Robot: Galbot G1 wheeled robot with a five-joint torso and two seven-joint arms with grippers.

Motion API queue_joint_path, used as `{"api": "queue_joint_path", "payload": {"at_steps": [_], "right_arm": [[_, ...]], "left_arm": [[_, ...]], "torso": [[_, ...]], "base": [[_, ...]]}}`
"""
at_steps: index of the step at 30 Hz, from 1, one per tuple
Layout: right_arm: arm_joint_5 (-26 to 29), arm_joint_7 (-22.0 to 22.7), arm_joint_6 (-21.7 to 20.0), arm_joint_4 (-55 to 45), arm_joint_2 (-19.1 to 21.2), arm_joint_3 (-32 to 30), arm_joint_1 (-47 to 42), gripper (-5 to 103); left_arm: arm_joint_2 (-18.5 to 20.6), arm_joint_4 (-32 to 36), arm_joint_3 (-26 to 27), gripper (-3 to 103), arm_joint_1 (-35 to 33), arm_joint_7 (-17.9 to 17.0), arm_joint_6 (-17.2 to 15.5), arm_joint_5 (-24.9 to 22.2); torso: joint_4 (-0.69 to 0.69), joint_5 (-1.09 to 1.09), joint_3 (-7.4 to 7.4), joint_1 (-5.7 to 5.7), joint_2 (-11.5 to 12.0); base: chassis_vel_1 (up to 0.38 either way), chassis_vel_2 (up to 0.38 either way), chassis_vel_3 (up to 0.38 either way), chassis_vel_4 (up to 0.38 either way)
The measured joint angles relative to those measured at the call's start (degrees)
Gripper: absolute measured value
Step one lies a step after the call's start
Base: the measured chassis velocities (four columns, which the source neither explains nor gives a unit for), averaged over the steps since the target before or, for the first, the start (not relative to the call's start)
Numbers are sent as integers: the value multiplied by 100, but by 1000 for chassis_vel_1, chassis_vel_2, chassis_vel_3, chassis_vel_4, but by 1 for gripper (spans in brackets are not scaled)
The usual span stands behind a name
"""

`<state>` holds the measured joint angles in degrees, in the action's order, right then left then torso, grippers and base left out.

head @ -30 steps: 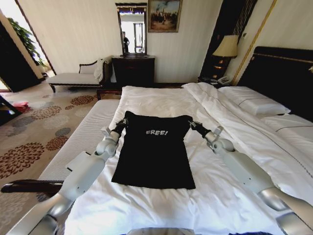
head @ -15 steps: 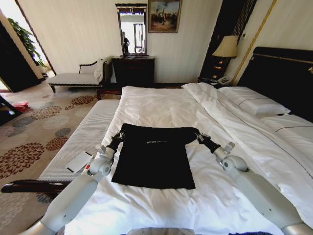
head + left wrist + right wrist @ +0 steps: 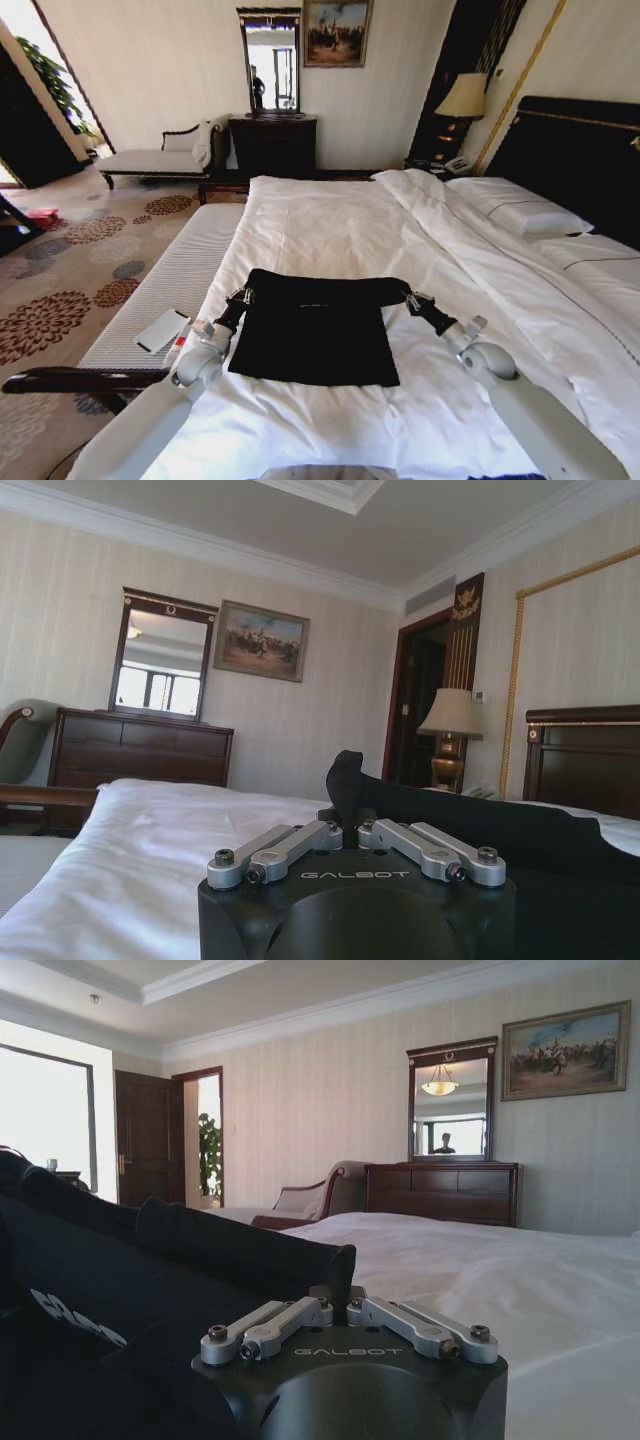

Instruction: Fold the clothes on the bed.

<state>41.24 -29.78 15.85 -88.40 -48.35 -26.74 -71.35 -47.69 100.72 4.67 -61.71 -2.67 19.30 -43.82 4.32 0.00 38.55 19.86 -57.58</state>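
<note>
The half-folded clothes (image 3: pixel 318 325) hide only part of their chest lettering.

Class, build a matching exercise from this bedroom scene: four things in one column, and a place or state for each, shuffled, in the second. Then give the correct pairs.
Things
1. black top
2. left gripper
3. right gripper
4. table lamp

Places or states
A. beside the dark headboard
B. shut on the top's corner on the carpet side
C. partly folded on the white bed
D. shut on the top's corner on the pillow side

Pairs: 1-C, 2-B, 3-D, 4-A
</note>
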Motion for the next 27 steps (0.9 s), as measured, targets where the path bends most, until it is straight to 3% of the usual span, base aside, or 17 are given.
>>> {"api": "queue_joint_path", "payload": {"at_steps": [7,14,27], "right_arm": [[-195,-19,114,-234,-89,-206,-474,0],[-511,-25,260,-527,-144,-287,-879,0],[-717,-7,374,-853,-189,-353,-1261,0]], "left_arm": [[435,257,69,1,-123,175,24,-133],[706,424,239,1,-637,323,307,-95],[560,437,604,1,-1507,462,683,95]], "torso": [[-2,0,0,0,1],[-2,0,0,0,0],[-1,-1,0,0,1]], "base": [[0,0,0,0],[0,0,0,0],[0,0,0,0]]}}
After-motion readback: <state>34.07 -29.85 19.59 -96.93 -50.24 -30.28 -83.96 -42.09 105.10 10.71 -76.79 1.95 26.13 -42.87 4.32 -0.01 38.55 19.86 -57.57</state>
